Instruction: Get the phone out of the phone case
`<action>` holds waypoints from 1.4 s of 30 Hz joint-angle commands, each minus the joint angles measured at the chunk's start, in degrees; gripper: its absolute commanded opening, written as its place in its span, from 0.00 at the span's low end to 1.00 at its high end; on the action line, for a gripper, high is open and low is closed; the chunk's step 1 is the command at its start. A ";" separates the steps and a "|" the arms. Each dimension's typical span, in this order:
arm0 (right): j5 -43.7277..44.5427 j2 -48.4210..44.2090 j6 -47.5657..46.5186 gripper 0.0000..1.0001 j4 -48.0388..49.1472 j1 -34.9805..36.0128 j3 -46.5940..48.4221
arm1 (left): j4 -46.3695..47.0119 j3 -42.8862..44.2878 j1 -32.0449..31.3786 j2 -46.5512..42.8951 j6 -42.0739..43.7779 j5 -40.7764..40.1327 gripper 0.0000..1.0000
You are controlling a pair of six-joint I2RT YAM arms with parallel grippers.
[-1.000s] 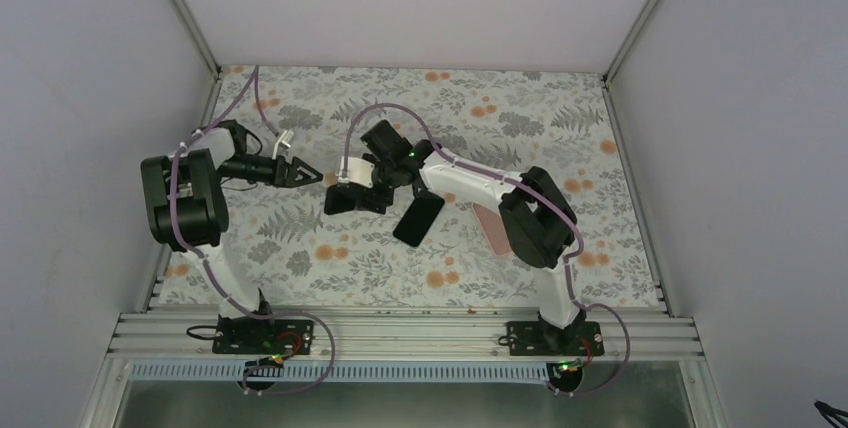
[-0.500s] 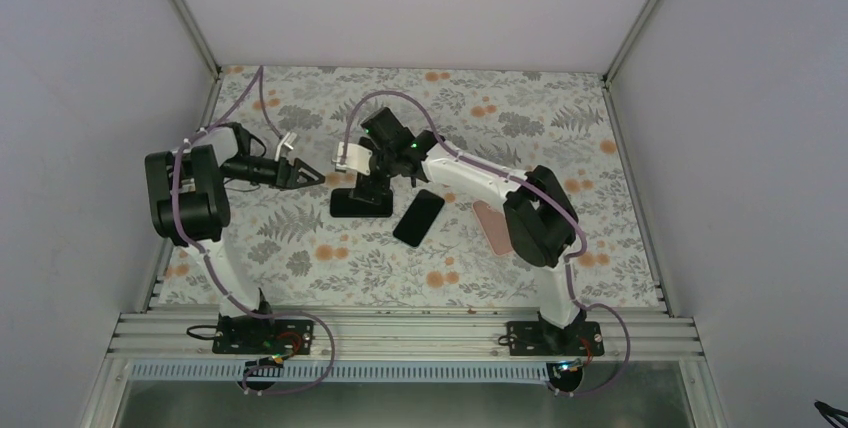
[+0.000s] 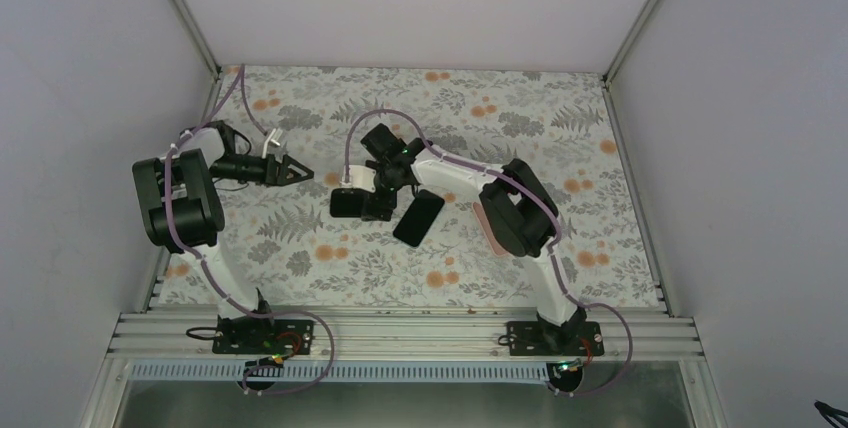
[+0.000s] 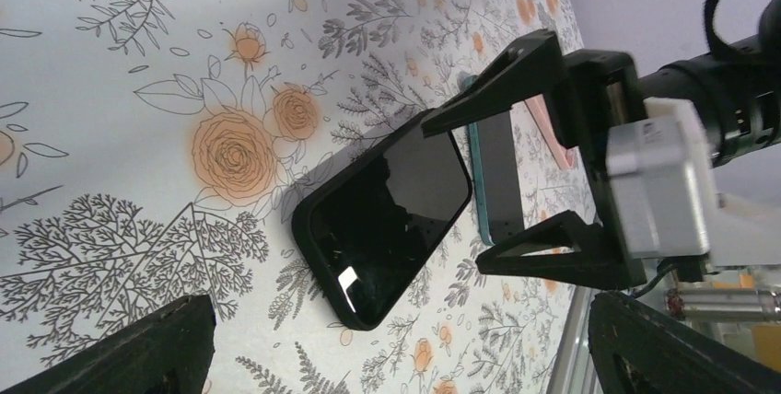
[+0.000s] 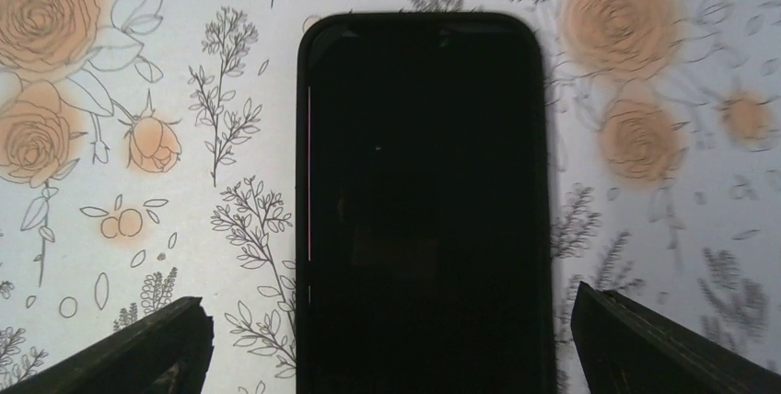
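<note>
A phone in a black case (image 5: 424,201) lies flat on the flowered table, its dark glossy face up. It also shows in the left wrist view (image 4: 382,219) and, mostly under the right wrist, in the top view (image 3: 342,205). My right gripper (image 5: 405,353) is open just above it, with one finger on each side of its long edges, and shows in the top view (image 3: 366,198) and the left wrist view (image 4: 453,193). My left gripper (image 4: 396,357) is open and empty, to the left of the case and pointing at it, and shows in the top view (image 3: 305,173).
A second dark phone with a teal edge (image 3: 418,218) lies just right of the black case, seen past the right fingers in the left wrist view (image 4: 497,182). A pink flat piece (image 3: 488,228) lies further right, partly under the right arm. Walls enclose the table.
My right gripper drew back from the black case, leaving it flat on the table, then came back down over it. My left gripper shifted slightly left and away.
</note>
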 commanded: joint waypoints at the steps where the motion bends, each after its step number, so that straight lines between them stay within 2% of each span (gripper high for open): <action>1: -1.58 1.94 -0.88 1.00 -0.62 -0.26 1.45 | 1.65 -0.60 0.23 -1.12 -0.30 0.17 1.00; 19: 1.24 5.14 -1.49 1.00 1.99 -0.89 -0.22 | 2.77 -1.44 0.88 -1.18 -0.41 1.06 1.00; 29: -0.62 8.25 -3.20 0.99 -1.65 -2.11 2.72 | 2.54 -2.12 1.29 -0.75 0.33 2.12 1.00; 32: -0.35 8.34 -2.91 0.95 -2.22 -2.11 2.70 | 2.78 -2.17 1.26 -0.46 0.28 2.11 1.00; 37: 3.34 6.64 -1.23 0.79 0.19 -2.03 0.16 | 3.21 -2.27 1.21 -0.41 0.02 1.65 1.00; 42: 4.11 0.99 1.05 0.75 6.46 -1.77 -5.46 | 2.82 -2.89 -0.75 -1.31 -0.26 1.46 1.00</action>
